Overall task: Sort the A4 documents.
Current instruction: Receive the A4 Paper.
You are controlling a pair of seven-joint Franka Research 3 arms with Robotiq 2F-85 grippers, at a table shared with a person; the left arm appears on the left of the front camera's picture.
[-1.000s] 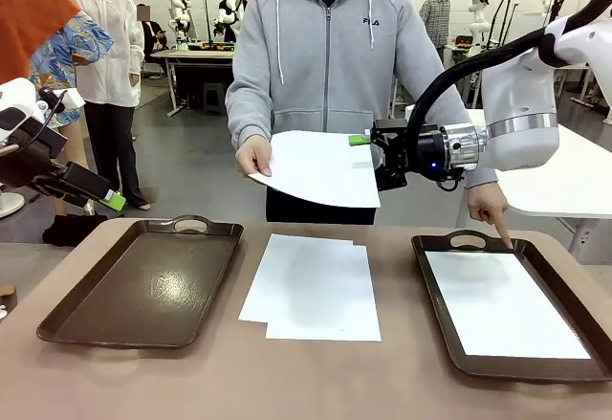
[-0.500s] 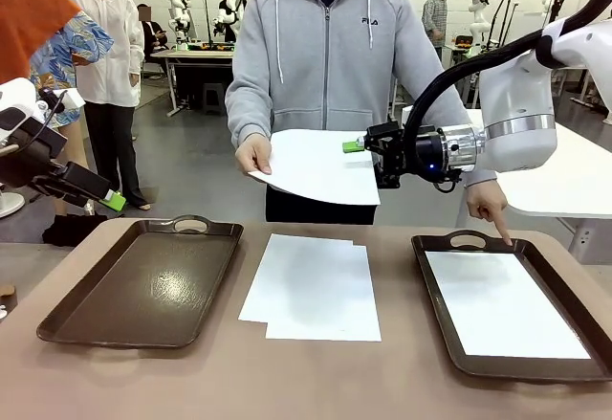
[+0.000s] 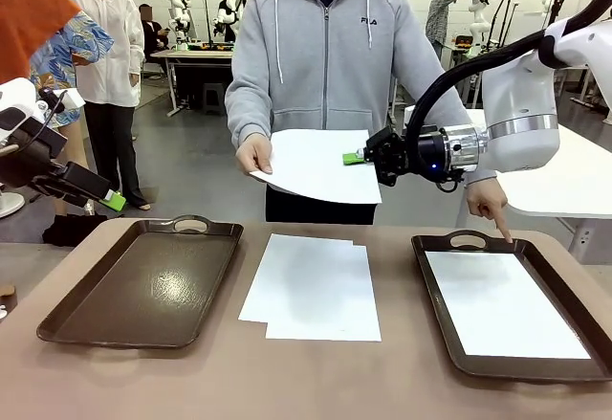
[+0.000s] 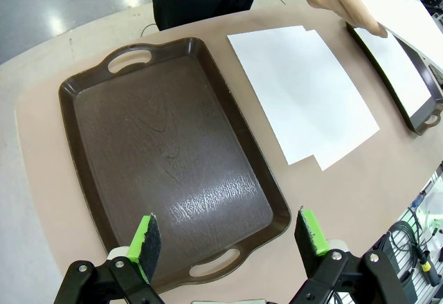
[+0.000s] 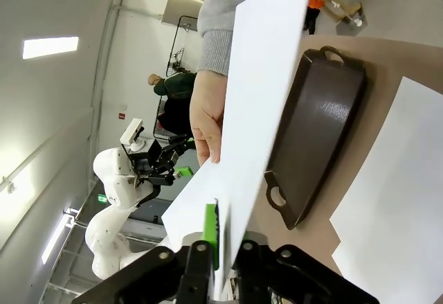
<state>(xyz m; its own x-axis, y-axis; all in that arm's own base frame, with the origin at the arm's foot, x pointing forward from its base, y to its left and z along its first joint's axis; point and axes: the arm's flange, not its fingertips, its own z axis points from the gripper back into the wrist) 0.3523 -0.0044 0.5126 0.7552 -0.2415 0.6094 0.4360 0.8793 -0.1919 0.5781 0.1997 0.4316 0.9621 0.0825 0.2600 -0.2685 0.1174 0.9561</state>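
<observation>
left gripper (image 4: 228, 235): jaws wide apart, empty, above left tray (image 3: 191, 223)
table centre: a4 documents (image 3: 311, 286) stacked between trays
held sheet (image 3: 320, 164): person's hand (image 3: 253, 155) at left edge, right gripper (image 3: 356, 157) clamped on right edge
right tray (image 3: 430, 291): flat sheet (image 3: 502, 305) inside

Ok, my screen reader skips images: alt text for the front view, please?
The right gripper is shut on a white sheet held out by a person's hand above the table. Their other hand points at the right tray.
</observation>
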